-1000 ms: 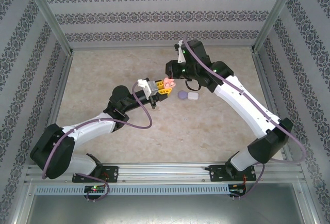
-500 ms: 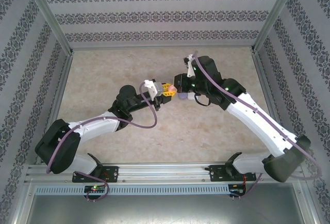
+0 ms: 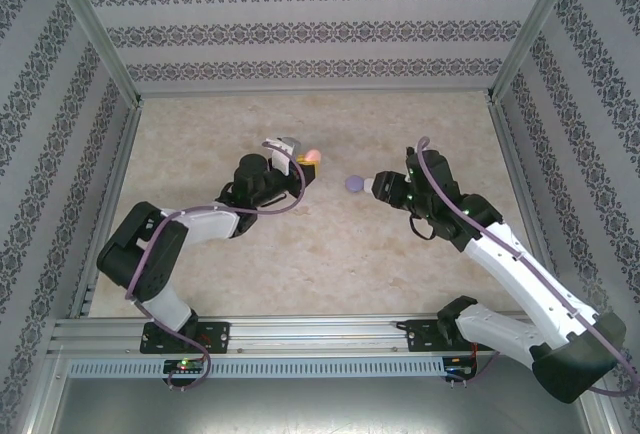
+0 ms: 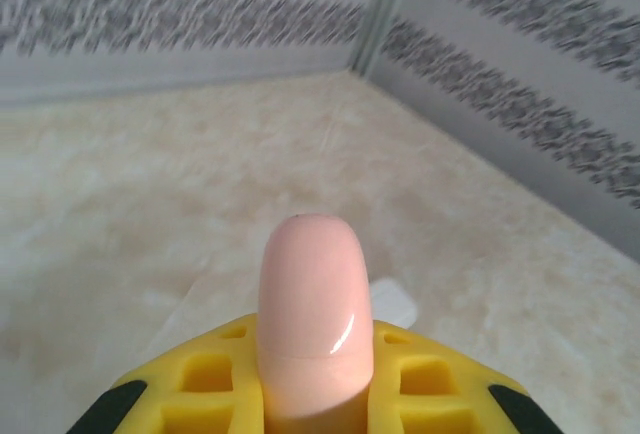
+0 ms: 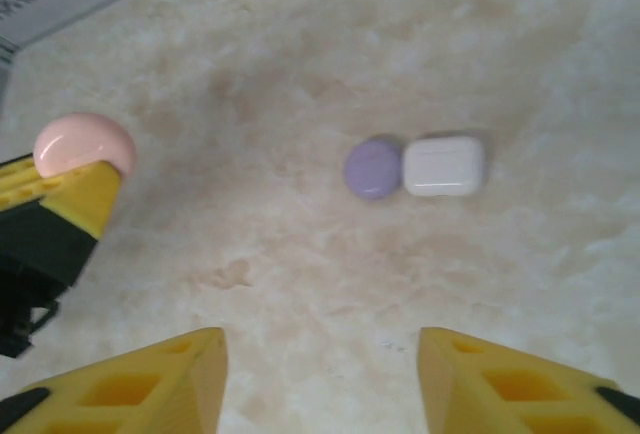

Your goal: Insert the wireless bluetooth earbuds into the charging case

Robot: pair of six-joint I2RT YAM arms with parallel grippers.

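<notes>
In the top view the left gripper [image 3: 300, 157] sits left of centre, closed on a pink case [image 3: 313, 156] that sticks out from its tip and is held above the table [image 3: 200, 134]. Its wrist view shows the pink case [image 4: 312, 304] upright at bottom centre, clamped between the yellow fingers [image 4: 215, 379], with a faint seam low across it. The right gripper [image 3: 385, 186] is right of centre, its jaws wide apart and holding nothing. In its wrist view the fingers [image 5: 180, 364] frame bare table at the bottom. Above them, right of centre, a purple case [image 5: 373, 167] and a white case [image 5: 443, 165] lie touching side by side. The pink case [image 5: 82, 144] is at the left edge.
</notes>
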